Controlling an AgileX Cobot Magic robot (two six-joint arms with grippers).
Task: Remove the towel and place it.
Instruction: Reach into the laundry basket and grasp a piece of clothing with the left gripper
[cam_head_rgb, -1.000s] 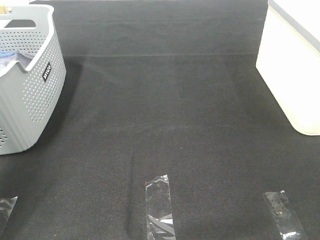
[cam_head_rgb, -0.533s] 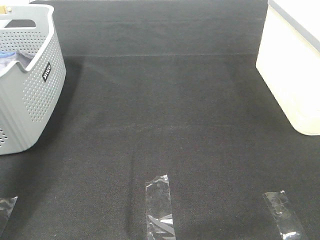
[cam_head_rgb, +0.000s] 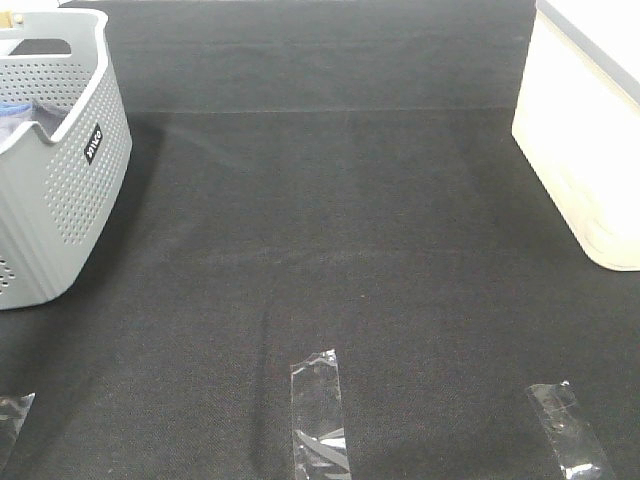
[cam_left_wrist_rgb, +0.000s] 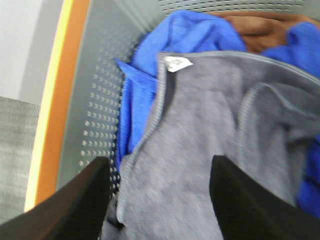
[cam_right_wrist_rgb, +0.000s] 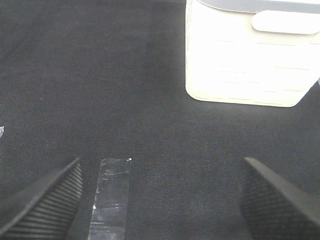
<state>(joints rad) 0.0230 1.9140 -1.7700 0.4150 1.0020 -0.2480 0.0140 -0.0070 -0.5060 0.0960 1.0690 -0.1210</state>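
The table (cam_head_rgb: 340, 220) is black with a fine woven grain. At ten o'clock the basket (cam_head_rgb: 60, 200) is pale grey, dotted all over with small holes, and its label (cam_head_rgb: 93, 143) is black with white letters. At two o'clock the bin (cam_head_rgb: 585, 150) is cream. The tape strips (cam_head_rgb: 318, 410) at six o'clock are clear and glossy. Inside the basket the towel (cam_left_wrist_rgb: 200, 150) is muted grey-lavender with a white tag (cam_left_wrist_rgb: 178, 63). Beside it lie a bright blue cloth (cam_left_wrist_rgb: 190, 35) and a brown cloth (cam_left_wrist_rgb: 260, 32).

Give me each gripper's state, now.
Left gripper: open, over the grey-lavender terry towel in the grey perforated plastic basket.
Right gripper: open, empty, over the black cloth table.
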